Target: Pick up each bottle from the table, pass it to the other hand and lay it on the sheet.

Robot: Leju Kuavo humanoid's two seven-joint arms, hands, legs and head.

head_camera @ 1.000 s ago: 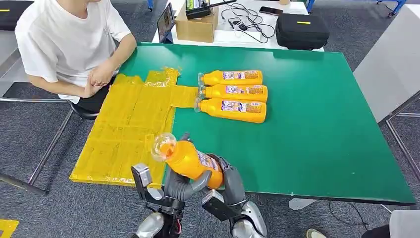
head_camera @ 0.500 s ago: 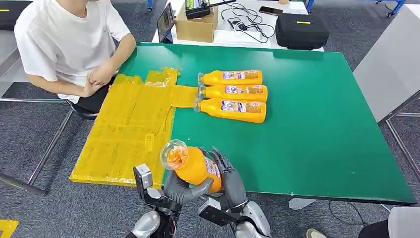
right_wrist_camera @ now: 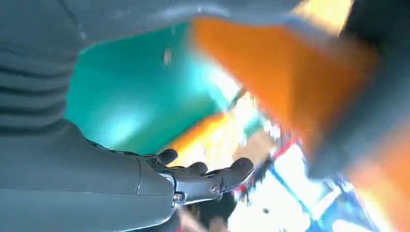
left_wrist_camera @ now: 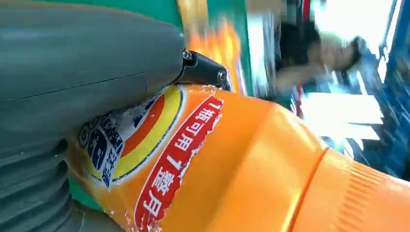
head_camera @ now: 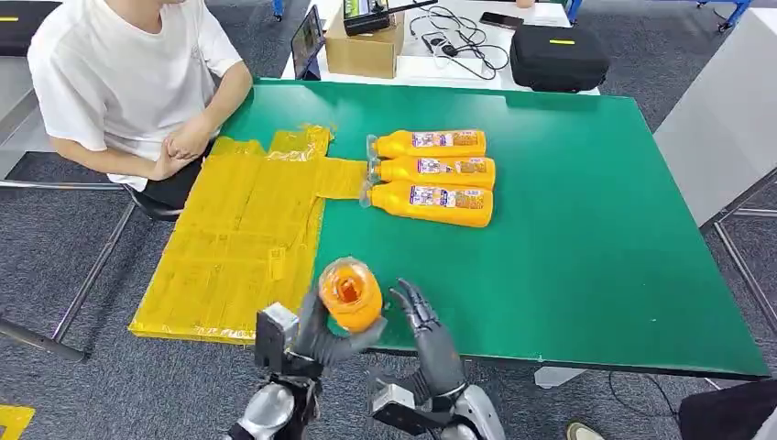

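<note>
An orange bottle [head_camera: 350, 293] stands nearly upright near the table's front edge, its clear cap pointing up at me. My left hand [head_camera: 321, 339] grips it from below and from the left; the left wrist view shows the labelled bottle [left_wrist_camera: 217, 164] pressed against my left hand [left_wrist_camera: 72, 96]. My right hand [head_camera: 423, 325] is just right of the bottle, fingers spread and off it. Its dark fingers [right_wrist_camera: 208, 179] hold nothing in the right wrist view, with the bottle [right_wrist_camera: 270, 72] blurred beside them. The yellow sheet [head_camera: 243, 238] covers the table's left part.
Three more orange bottles [head_camera: 431, 144] [head_camera: 435, 170] [head_camera: 431, 203] lie side by side mid-table, caps touching the sheet's edge. A person [head_camera: 128, 82] sits at the far left corner of the green table [head_camera: 568, 229]. A cardboard box [head_camera: 362, 46] and black case [head_camera: 557, 57] sit behind.
My right hand has let go of the bottle and spread its fingers. The bottle has swung from tilted to nearly upright in my left hand and shifted slightly right.
</note>
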